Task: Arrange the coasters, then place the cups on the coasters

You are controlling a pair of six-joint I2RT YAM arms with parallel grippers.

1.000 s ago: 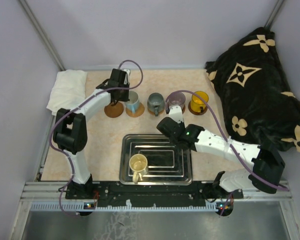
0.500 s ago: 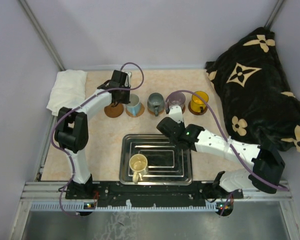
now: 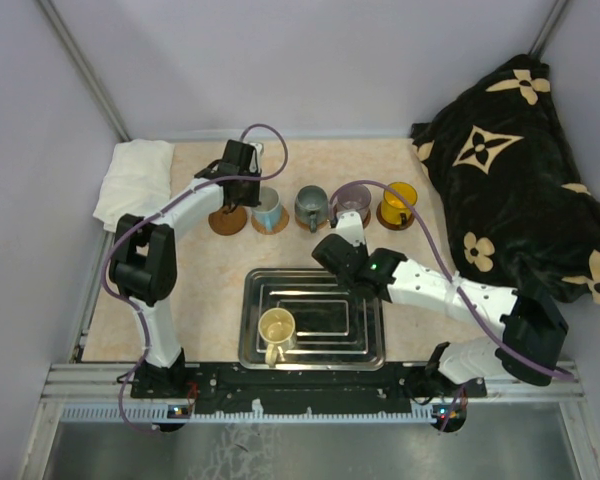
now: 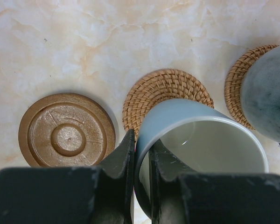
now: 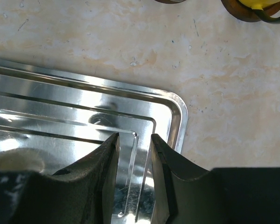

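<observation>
Pinched the light-blue cup (image 4: 200, 135) by its rim in the narrow jaws of the left gripper (image 4: 141, 140), at the woven coaster (image 4: 163, 86); hung the right gripper (image 5: 134, 137), jaws slightly parted and empty, over a corner of the tray (image 5: 84, 93).

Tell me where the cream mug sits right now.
In the top view, the cream mug stands in the near-left corner of the steel tray, which lies on the table just ahead of the arm bases.
</observation>
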